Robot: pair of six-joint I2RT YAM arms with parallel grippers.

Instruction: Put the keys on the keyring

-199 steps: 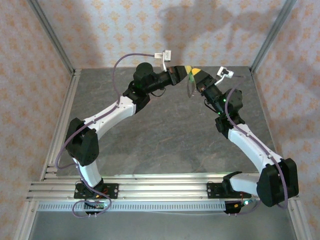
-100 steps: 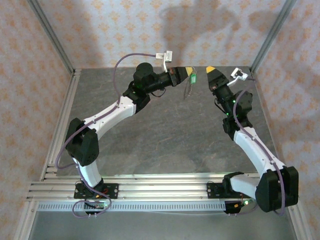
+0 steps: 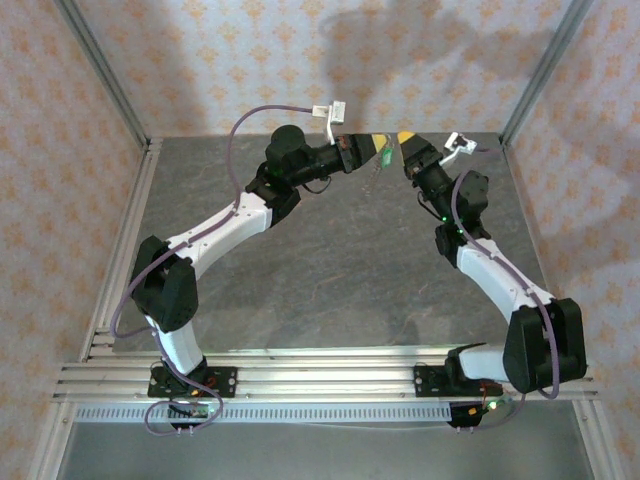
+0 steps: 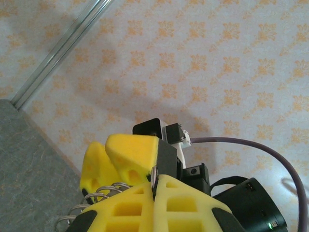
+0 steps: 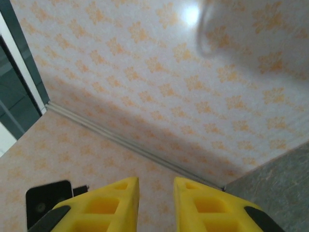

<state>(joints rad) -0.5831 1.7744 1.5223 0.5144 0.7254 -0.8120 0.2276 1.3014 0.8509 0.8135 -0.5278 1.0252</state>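
**Keyring held aloft for threading, right gripper empty**

The left gripper [image 3: 374, 148] was clamped shut on the coiled keyring [image 4: 96, 195], held clear of the worktop [image 3: 330, 260], presumably so that the loop hung free for the other arm. The green key [image 3: 384, 157] was seen just below its tips, upper centre of the frame; whether it was threaded could not be told. The right gripper [image 5: 157, 186] was parted partway, with nothing held. Both arms were stretched toward the far wall, tips facing and close together.
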